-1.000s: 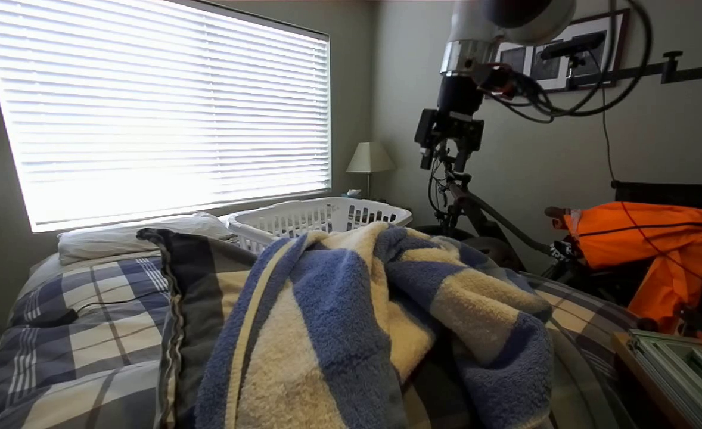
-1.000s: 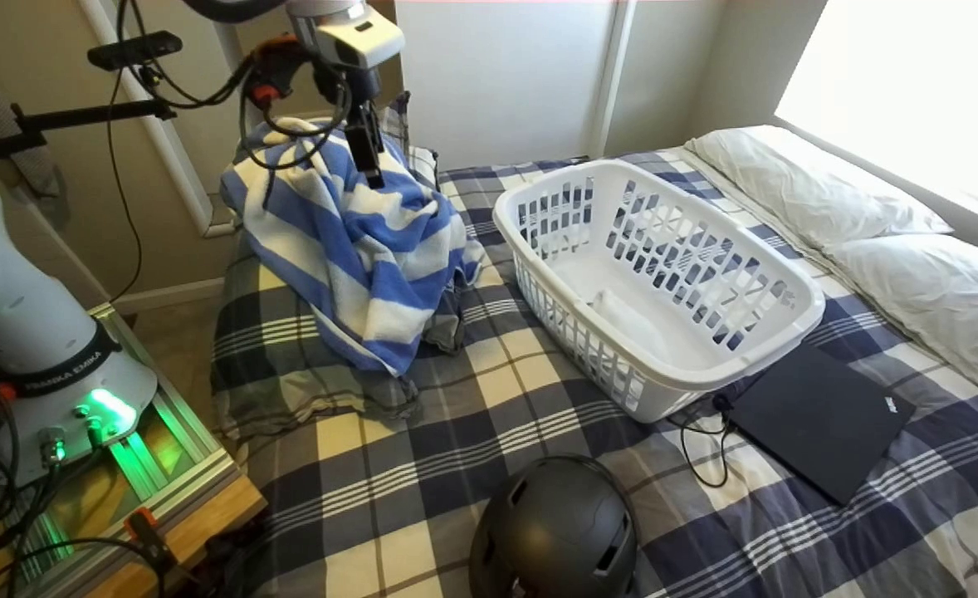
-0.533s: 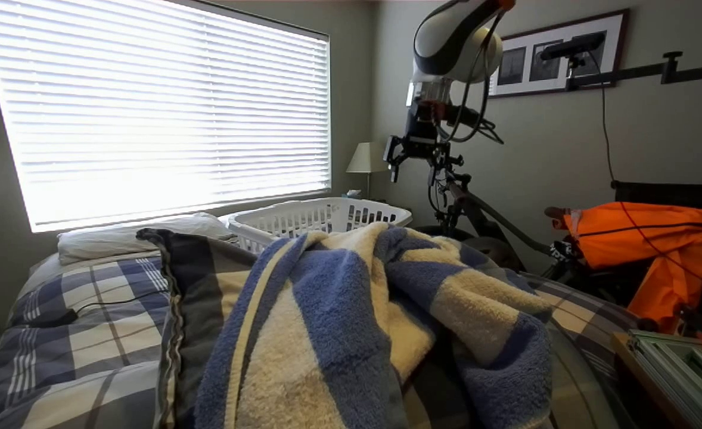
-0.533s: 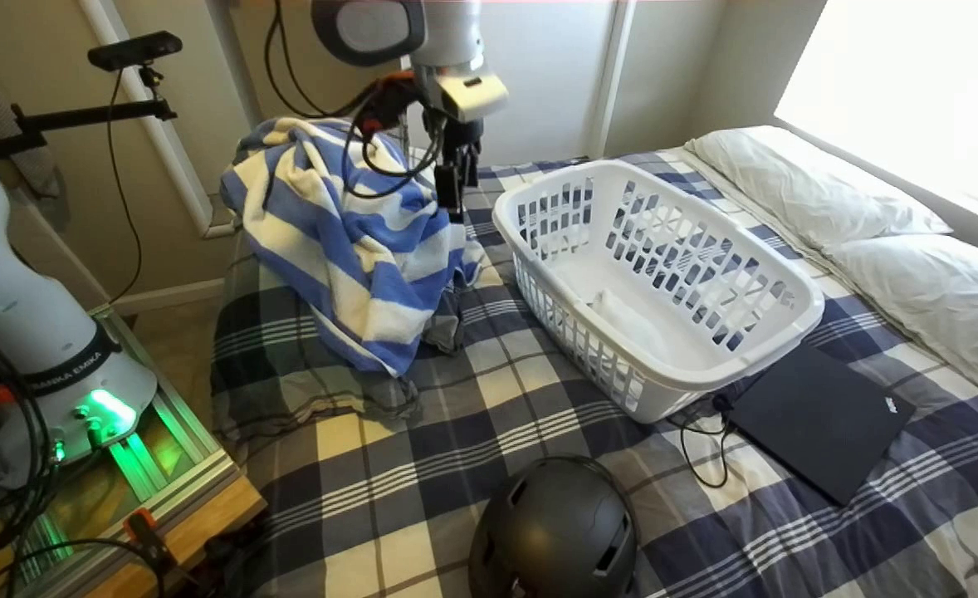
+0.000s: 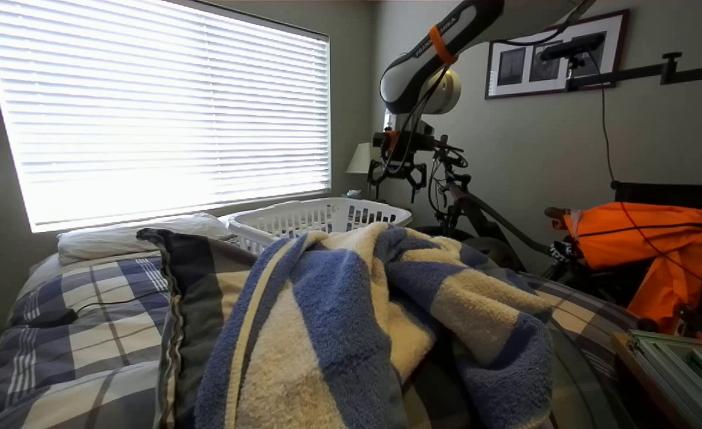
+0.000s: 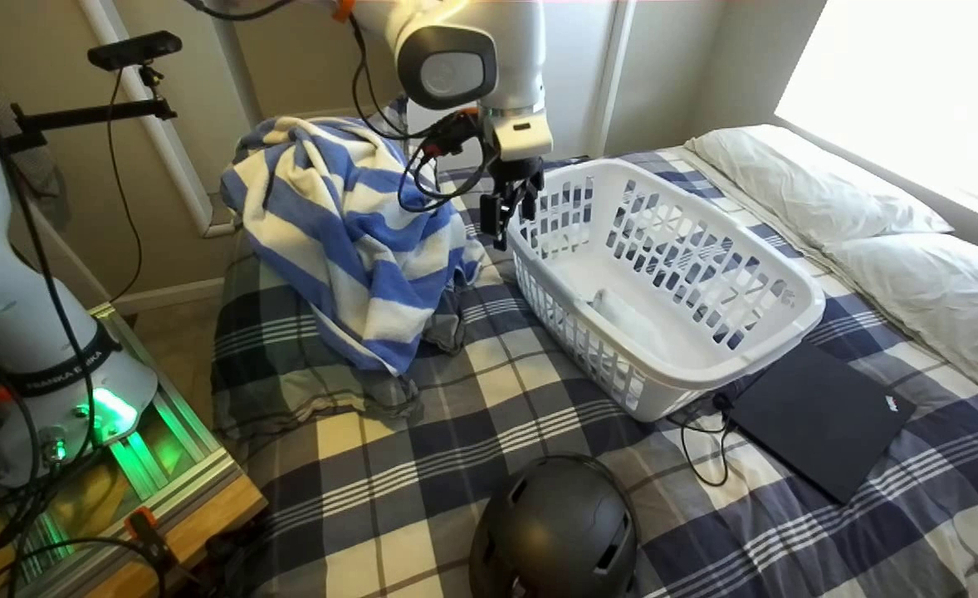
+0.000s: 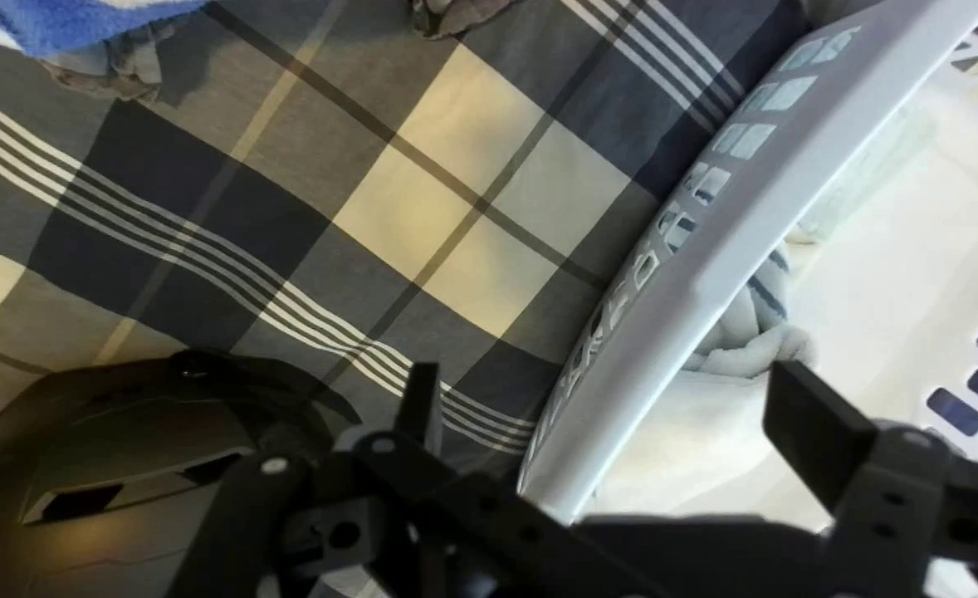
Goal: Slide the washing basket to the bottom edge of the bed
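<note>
On the bed (image 6: 422,465), the washing basket (image 6: 651,295) contains white fabric (image 7: 755,353). In an exterior view, the basket lies at eight o'clock from the end effector (image 5: 395,193), whose fingers (image 7: 817,436) stand spread; the wrist view frames the rim (image 7: 701,286) between them, contact indeterminate. Only an exterior view shows the black laptop (image 6: 821,419), beside the basket at four o'clock.

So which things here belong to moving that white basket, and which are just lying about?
For the job:
washing basket
bed beneath it
pincer, open

Just lying about:
blue-and-white striped towel
dark helmet
closed black laptop
white pillows
orange fabric
</note>
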### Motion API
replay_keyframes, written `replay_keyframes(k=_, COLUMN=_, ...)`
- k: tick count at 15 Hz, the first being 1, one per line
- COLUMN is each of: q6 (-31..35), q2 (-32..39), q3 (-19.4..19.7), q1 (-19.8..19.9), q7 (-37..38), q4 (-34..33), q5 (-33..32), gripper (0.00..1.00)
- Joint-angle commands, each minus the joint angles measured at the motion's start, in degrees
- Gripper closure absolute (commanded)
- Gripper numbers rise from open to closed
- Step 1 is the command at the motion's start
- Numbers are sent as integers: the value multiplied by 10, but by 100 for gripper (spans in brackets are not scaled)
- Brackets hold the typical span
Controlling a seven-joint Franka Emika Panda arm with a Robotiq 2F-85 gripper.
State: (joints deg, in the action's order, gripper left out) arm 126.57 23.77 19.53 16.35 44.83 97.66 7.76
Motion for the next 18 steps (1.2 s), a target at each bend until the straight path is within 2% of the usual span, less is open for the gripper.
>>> replay_keyframes(k=1, q6=-3, q2=7, q3=-2, q1=3, q7=5, q4=-9, q5=-1, gripper=0)
replay_keyframes(k=5, q6=-7, q2=10, q3=-1, q1=3, q7=9, q4=-16, q5=-1, gripper=0)
replay_keyframes(k=6, q6=16, q2=23, q3=0, q1=3, q7=30, q4=-22, q5=10, gripper=0)
replay_keyframes(k=11, q6=32, q2=86, q3=-7, q1=25, q7=98, q4=-64, q5=58, gripper=0)
replay_keyframes(k=18, q6=52, q2=173, q3=-23, q1=66, q7=112, q4=-138, q5=114, gripper=0)
